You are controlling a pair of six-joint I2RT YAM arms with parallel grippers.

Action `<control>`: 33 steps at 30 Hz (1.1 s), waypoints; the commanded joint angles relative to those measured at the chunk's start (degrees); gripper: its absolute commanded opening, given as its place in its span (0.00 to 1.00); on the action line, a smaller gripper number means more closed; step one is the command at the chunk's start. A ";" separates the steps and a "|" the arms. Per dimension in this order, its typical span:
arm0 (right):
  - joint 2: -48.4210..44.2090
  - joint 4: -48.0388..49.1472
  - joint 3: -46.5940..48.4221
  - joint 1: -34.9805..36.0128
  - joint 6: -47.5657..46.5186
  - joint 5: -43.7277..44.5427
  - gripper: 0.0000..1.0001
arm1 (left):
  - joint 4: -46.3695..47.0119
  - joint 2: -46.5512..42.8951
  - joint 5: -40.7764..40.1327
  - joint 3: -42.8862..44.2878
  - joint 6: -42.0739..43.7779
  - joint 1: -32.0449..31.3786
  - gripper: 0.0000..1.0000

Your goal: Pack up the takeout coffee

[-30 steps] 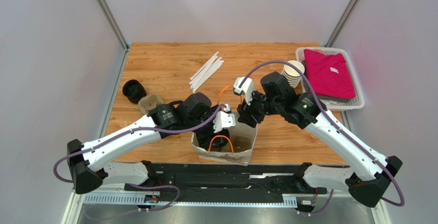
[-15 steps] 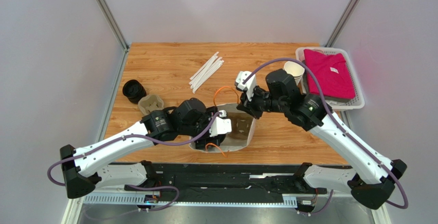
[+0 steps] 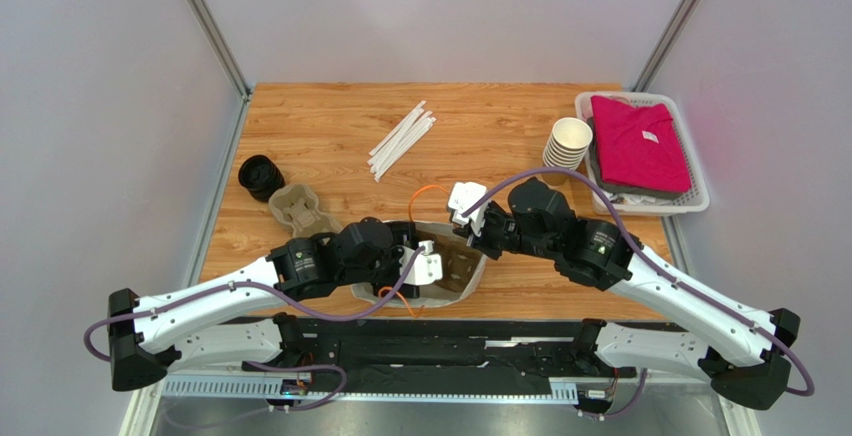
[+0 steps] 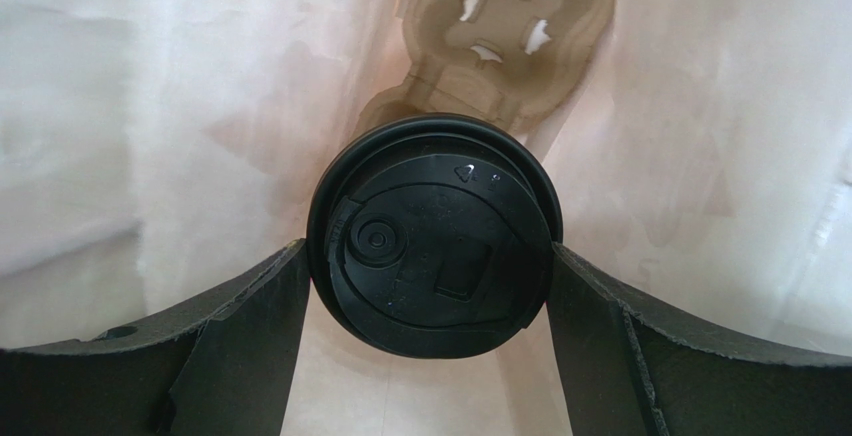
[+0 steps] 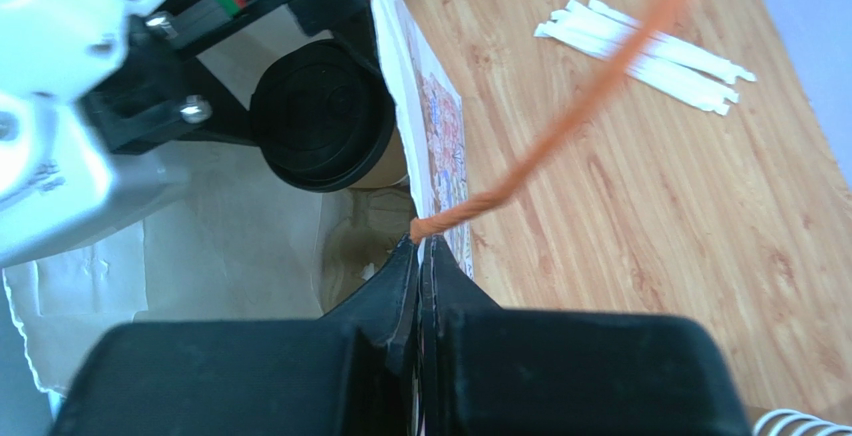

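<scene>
The takeout coffee [image 4: 432, 226], a tan cup under a round black lid, hangs inside the white paper bag [image 3: 455, 274]. My left gripper [image 4: 428, 266] is shut on it, one black finger pressing each side of the lid. The right wrist view shows the lid [image 5: 322, 114] just inside the bag's printed wall [image 5: 440, 146]. My right gripper [image 5: 418, 256] is shut on that wall's top edge, right where the orange cord handle [image 5: 560, 131] is fixed. From above, both grippers meet at the bag's mouth and the cup is hidden.
A brown pulp tray [image 4: 500, 46] lies at the bag's bottom; another [image 3: 297, 208] sits on the table beside a stack of black lids [image 3: 260, 174]. White straws [image 3: 402, 138] lie further back. Stacked lidless cups [image 3: 568, 144] stand by a basket [image 3: 690, 201] holding pink cloth.
The right gripper has shut on the bag's edge. The bag has leaned over, and the left gripper has pushed deeper in with the cup.
</scene>
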 commanded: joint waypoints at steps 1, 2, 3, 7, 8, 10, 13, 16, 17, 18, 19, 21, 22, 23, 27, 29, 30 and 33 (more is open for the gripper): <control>-3.09 7.57 -0.84 1.50 -2.41 5.19 0.00 | 3.87 -2.57 -4.53 -2.23 3.20 -0.90 0.22; -3.44 8.10 -1.45 1.94 -2.77 7.63 0.00 | 4.22 -3.01 -4.62 -2.58 3.90 -0.90 0.21; -3.79 8.63 -1.89 2.90 -3.90 8.43 0.00 | 4.40 -3.36 -4.71 -3.19 4.16 -1.07 0.21; -5.29 11.88 -4.61 5.02 -6.72 10.81 0.00 | 5.80 -4.15 -5.41 -4.95 5.48 -1.69 0.21; -5.38 12.06 -5.14 5.28 -6.99 10.99 0.00 | 6.59 -4.24 -5.59 -5.39 5.83 -1.60 0.21; -5.29 12.93 -6.29 5.99 -6.90 11.17 0.00 | 7.65 -4.42 -6.11 -6.88 6.45 -1.78 0.21; -5.12 13.82 -7.43 6.51 -6.90 11.60 0.00 | 11.15 -5.21 -7.17 -9.43 7.85 -1.87 0.20; -4.68 13.73 -7.26 6.69 -6.38 11.69 0.00 | 13.97 -6.08 -9.19 -11.54 9.43 -2.92 0.20; -4.59 13.55 -7.17 6.69 -6.11 11.61 0.00 | 14.76 -6.44 -10.41 -12.50 9.88 -3.27 0.20; -4.41 13.38 -6.91 6.69 -5.76 11.61 0.00 | 15.38 -6.70 -10.86 -13.04 10.75 -3.71 0.20; -4.24 13.29 -6.82 6.69 -4.80 11.78 0.00 | 16.69 -7.40 -11.30 -13.48 11.28 -4.58 0.20; -3.80 12.50 -5.94 6.69 -3.48 12.04 0.00 | 17.84 -8.11 -12.62 -14.45 12.77 -5.64 0.19; -3.71 12.06 -5.68 6.69 -2.34 12.05 0.00 | 18.02 -8.81 -13.05 -14.62 13.13 -6.60 0.19; -3.62 11.62 -5.50 6.69 -1.90 11.96 0.00 | 18.02 -9.25 -13.58 -14.54 13.57 -7.13 0.19; -2.92 10.57 -4.62 6.60 0.13 12.66 0.00 | 16.36 -11.27 -13.50 -14.19 15.85 -9.25 0.19; -2.83 10.30 -4.27 6.52 1.09 12.84 0.00 | 16.09 -11.62 -13.15 -14.10 16.73 -10.30 0.19; -2.57 10.21 -4.09 6.52 1.36 12.75 0.00 | 16.00 -11.63 -13.15 -14.18 17.69 -10.57 0.19; -2.22 9.60 -2.95 6.52 1.89 12.22 0.00 | 17.32 -10.75 -13.76 -14.01 18.23 -11.18 0.19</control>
